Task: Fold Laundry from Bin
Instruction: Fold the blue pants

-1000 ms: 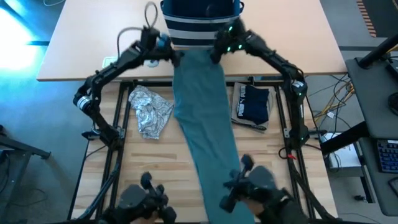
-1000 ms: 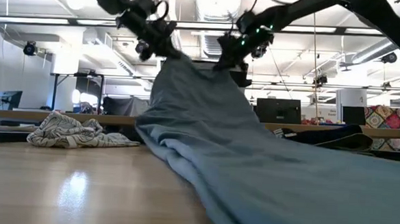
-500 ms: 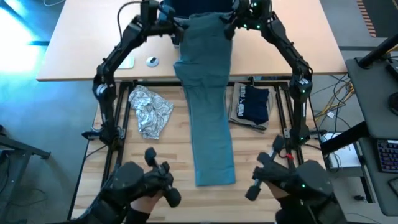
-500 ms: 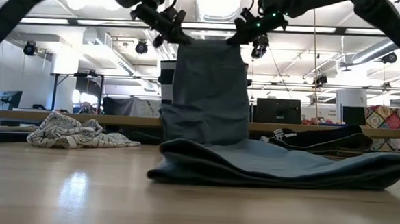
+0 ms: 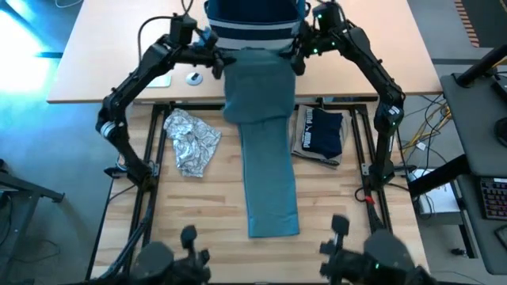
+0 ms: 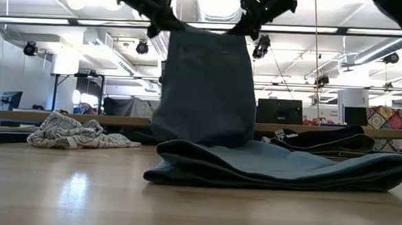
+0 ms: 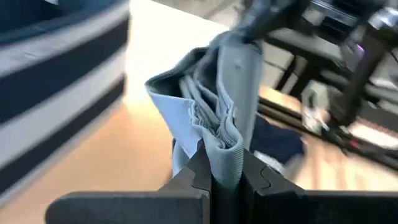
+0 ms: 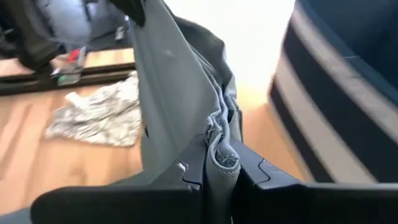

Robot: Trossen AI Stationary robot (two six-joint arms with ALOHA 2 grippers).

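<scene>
**Both tools hold the teal garment up by the bin**

I see the wooden counter (image 5: 198, 206) with the long teal garment (image 5: 265, 150) stretched down its middle, the near end lying flat and folded over itself, the far end lifted. The striped navy bin (image 5: 253, 28) stands at the far edge, just behind the raised cloth. My left tool (image 5: 215, 62) is clamped tight on one top corner of the teal garment, and my right tool (image 5: 298, 57) is clamped on the other, so the cloth hangs between them like a curtain. A grey-white patterned garment (image 5: 192, 141) lies crumpled to the left of the teal one, apart from it. A dark navy garment with white print (image 5: 322, 133) lies folded on the right.
</scene>
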